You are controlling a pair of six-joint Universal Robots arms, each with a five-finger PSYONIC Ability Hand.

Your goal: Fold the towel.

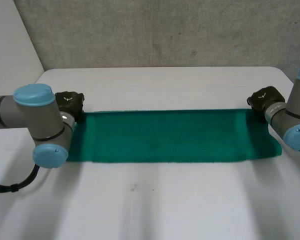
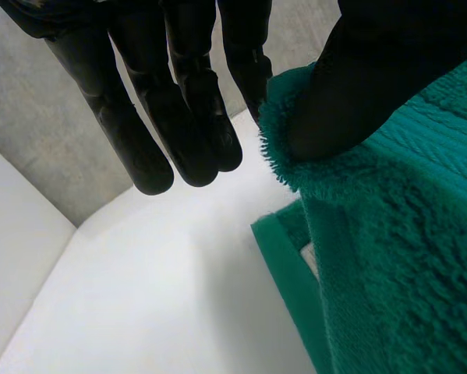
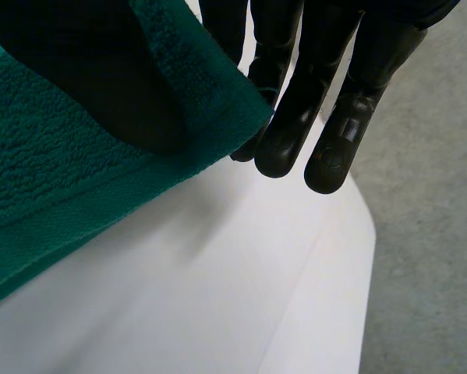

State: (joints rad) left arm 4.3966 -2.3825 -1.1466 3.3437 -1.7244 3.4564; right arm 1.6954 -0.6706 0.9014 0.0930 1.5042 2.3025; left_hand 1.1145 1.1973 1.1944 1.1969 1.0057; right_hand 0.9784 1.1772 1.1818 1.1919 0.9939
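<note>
A green towel (image 1: pixel 165 135) lies stretched out as a long band across the white table (image 1: pixel 155 200). My left hand (image 1: pixel 69 102) is at its far left corner and my right hand (image 1: pixel 264 97) at its far right corner. In the left wrist view the thumb presses the fringed towel corner (image 2: pixel 405 257) against a finger while the other fingers (image 2: pixel 178 117) stay straight above the table. In the right wrist view the thumb likewise pinches the hemmed corner (image 3: pixel 46 195) against the straight fingers (image 3: pixel 295 117).
A grey concrete wall (image 1: pixel 165 30) rises behind the table's far edge. Bare tabletop lies in front of the towel and behind it. Both forearms reach in from the table's sides.
</note>
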